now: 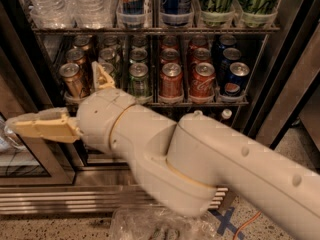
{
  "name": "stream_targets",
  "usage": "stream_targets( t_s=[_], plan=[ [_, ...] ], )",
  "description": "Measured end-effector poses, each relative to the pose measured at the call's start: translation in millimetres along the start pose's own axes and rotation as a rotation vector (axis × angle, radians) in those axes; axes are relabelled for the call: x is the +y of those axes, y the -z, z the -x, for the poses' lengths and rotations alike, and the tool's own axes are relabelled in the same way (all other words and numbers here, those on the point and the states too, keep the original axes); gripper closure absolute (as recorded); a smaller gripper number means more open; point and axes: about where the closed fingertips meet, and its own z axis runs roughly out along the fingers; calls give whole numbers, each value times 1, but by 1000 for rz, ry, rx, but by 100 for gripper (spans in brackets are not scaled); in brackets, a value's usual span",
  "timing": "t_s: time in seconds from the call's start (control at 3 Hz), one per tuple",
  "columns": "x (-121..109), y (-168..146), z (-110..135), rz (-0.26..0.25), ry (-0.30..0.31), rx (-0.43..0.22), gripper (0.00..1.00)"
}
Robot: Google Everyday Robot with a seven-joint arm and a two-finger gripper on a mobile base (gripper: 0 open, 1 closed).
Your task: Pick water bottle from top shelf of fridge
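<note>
Several clear ribbed water bottles (50,4) stand at the left end of the fridge's top shelf (150,30), a wire rack; only their lower parts show and no label is visible. My gripper (70,101) is well below them, at the left of the fridge (300,79) in front of the middle shelf's cans. It is open and empty: one cream finger (42,125) points left and the other (102,76) points up. My large white arm crosses the lower half of the view and hides the lower shelves.
Tall green-patterned cans (220,1) and blue cans (175,1) share the top shelf. Red cans (202,79), a Pepsi can (237,79) and others fill the middle shelf. Below are a white-capped bottle (226,115), the steel grille (50,199) and crumpled plastic (150,224).
</note>
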Motion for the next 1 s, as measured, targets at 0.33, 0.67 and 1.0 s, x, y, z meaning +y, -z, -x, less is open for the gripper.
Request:
stream_targets(
  t_s=[0.33,0.67,1.0],
  plan=[
    [-38,-18,-5,26,29,-24,0],
    [-44,-46,-7,78,30,-8,0],
    [-60,-67,-13,63,-34,7,0]
  ],
)
